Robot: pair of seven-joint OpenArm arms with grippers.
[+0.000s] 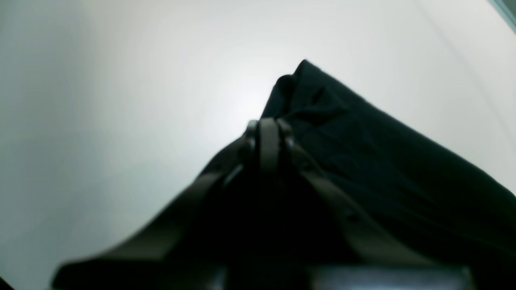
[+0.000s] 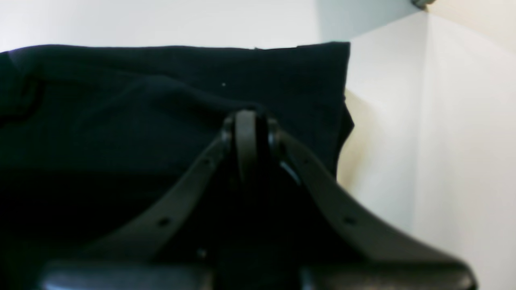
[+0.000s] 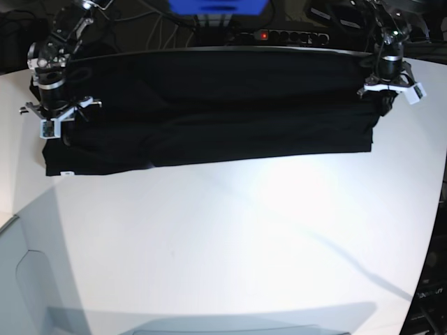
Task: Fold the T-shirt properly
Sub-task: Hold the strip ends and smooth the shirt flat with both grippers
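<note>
Your large plain black cloth T-shirt lies as a long band along the far edge of the white table, long axis running arm to arm. Left gripper and right gripper sit at opposite ends, each closed on cloth. Fold likely comes toward you.

We see a broad white table filling most of the base view, its surface glossy, with a bright patch of light near the middle and soft grey shadows along the near edge. Behind its far edge we make out a blue box, a power strip with a red light, and dark tangled cables.
</note>
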